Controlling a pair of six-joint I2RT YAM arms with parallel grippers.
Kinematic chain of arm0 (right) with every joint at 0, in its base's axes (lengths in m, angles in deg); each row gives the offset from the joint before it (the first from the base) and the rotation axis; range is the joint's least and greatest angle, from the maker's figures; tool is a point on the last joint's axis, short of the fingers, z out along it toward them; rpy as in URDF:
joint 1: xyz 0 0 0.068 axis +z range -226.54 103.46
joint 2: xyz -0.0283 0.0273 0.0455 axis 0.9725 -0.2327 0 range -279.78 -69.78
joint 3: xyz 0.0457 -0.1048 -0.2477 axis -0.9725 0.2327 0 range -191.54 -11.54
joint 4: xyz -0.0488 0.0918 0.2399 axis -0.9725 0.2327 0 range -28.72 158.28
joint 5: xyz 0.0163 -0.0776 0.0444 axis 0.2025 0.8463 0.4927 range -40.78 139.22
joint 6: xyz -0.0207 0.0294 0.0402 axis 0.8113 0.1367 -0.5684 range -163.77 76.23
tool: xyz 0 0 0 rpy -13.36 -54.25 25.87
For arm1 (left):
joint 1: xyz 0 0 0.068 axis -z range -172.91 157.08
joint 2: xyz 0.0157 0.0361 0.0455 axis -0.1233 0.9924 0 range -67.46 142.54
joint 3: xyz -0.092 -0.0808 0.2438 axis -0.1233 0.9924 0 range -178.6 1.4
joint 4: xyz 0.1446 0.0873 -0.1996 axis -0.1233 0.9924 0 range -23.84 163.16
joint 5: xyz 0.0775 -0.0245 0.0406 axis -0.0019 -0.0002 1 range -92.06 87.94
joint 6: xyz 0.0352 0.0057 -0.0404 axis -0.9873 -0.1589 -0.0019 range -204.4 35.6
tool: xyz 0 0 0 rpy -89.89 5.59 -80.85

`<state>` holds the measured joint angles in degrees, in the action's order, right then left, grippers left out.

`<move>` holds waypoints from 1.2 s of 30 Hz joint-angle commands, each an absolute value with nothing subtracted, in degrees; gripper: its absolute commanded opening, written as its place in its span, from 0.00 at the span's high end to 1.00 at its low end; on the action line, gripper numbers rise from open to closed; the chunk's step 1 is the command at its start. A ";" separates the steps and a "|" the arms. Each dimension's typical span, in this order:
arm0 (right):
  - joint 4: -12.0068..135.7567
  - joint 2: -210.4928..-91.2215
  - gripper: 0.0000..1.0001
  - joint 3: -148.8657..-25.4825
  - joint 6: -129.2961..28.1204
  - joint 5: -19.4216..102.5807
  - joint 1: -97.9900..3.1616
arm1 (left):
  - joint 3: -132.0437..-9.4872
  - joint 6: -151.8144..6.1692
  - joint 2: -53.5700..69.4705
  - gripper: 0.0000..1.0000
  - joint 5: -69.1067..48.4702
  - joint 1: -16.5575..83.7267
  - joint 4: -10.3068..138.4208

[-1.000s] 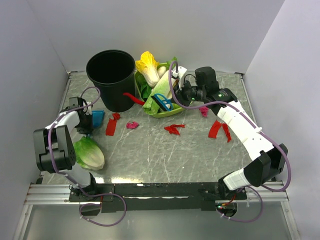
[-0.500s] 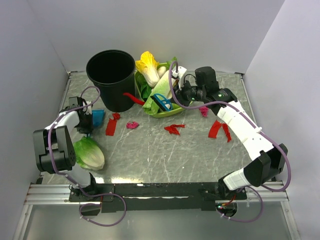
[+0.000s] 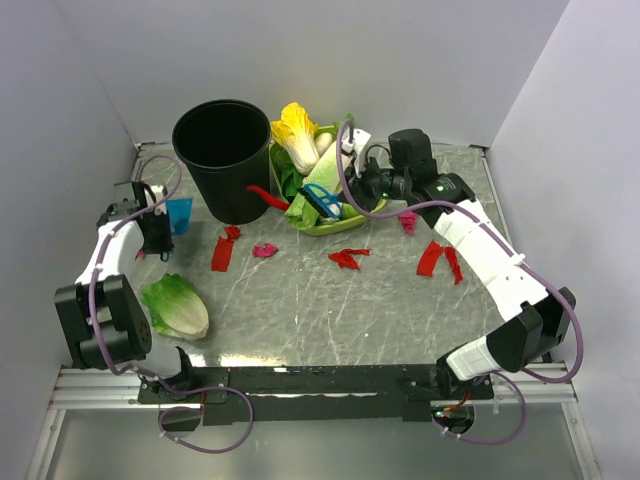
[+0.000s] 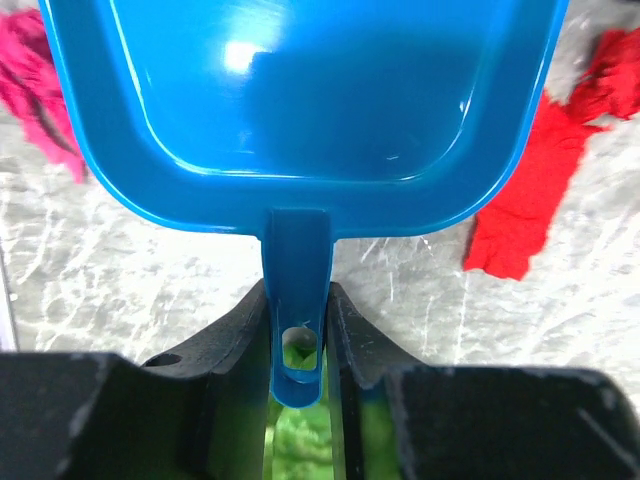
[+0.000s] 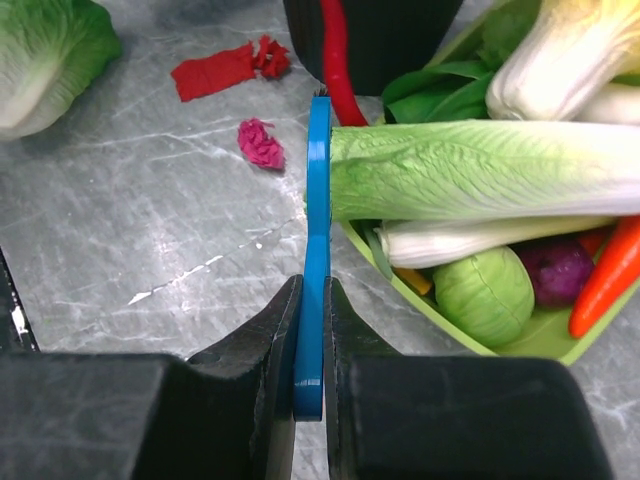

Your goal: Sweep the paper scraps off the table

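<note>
Six scrap groups in the top view, in a loose row across the middle of the tabletop (image 3: 300,310):
- one pink scrap at the far left by the left gripper
- one red strip (image 3: 224,250) near the bucket (image 3: 222,150)
- one pink wad (image 3: 264,250) just beside it
- one red scrap (image 3: 347,258) mid-table
- one second pink wad (image 3: 407,220) by the tray (image 3: 340,228)
- one pair of red strips (image 3: 440,260) furthest right

The left gripper (image 3: 160,222) is clamped on one dustpan (image 3: 179,213) at the far left, and the rest of the row lies to its right. The red strip is nearest, with its long axis running near-to-far. The right gripper (image 3: 352,196) is clenched on one brush (image 3: 325,203) over the tray edge, and the scraps lie on its near side. The left arm is nearer the pink scrap, red strip and pink wad; the right arm is nearer the other three groups. One lettuce head (image 3: 175,305) sits by the left arm.

Left wrist: the left gripper (image 4: 298,335) pinches the dustpan (image 4: 300,90) by its handle, with the pan extending away from it. One red strip (image 4: 525,175) lies right of the pan and one pink scrap (image 4: 35,80) left of it. Nothing is in the pan.

Right wrist: the right gripper (image 5: 312,320) holds the brush (image 5: 317,200) edge-on. One pink wad (image 5: 261,143) and one red strip (image 5: 225,68) lie ahead-left on bare tabletop (image 5: 150,220). My read is that the brush has to clear the tray, drop, then push leftward toward the pan.
</note>
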<state>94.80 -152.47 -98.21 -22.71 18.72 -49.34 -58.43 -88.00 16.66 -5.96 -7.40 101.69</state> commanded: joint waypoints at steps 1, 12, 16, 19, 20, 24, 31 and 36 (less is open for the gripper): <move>93.01 -153.54 1.00 -101.28 -21.63 18.02 -46.75 | -61.26 -87.04 12.27 0.99 -8.30 -9.17 105.53; 90.46 -160.64 1.00 -106.80 -22.23 17.14 -41.30 | -65.39 -82.84 3.22 0.99 -11.64 -14.18 109.49; 88.62 -169.15 1.00 -112.86 -27.24 16.61 -39.10 | -66.36 -81.51 -1.18 0.99 -11.02 -14.36 108.53; 87.91 -176.53 1.00 -119.80 -31.37 16.88 -36.21 | -65.57 -79.40 -5.74 0.99 -8.22 -14.45 105.38; 87.48 -178.48 1.00 -121.65 -32.08 17.05 -35.42 | -64.96 -78.96 -6.89 0.99 -7.77 -14.10 104.40; 85.89 -189.11 1.00 -134.37 -39.61 17.06 -32.43 | -65.22 -76.68 -10.67 0.99 1.09 -7.16 103.52; 72.02 -203.52 1.00 -141.52 -58.87 18.01 -28.82 | -66.27 -73.07 -13.76 0.99 -0.12 -6.19 100.79; 64.45 -213.97 1.00 -149.60 -72.49 23.02 -26.45 | -67.42 -74.20 -14.98 0.99 -2.93 -6.19 101.32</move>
<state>74.54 -207.84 -140.75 -56.66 18.13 -28.03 -65.03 -75.10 -12.78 -1.70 -6.08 103.39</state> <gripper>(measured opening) 0.161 0.277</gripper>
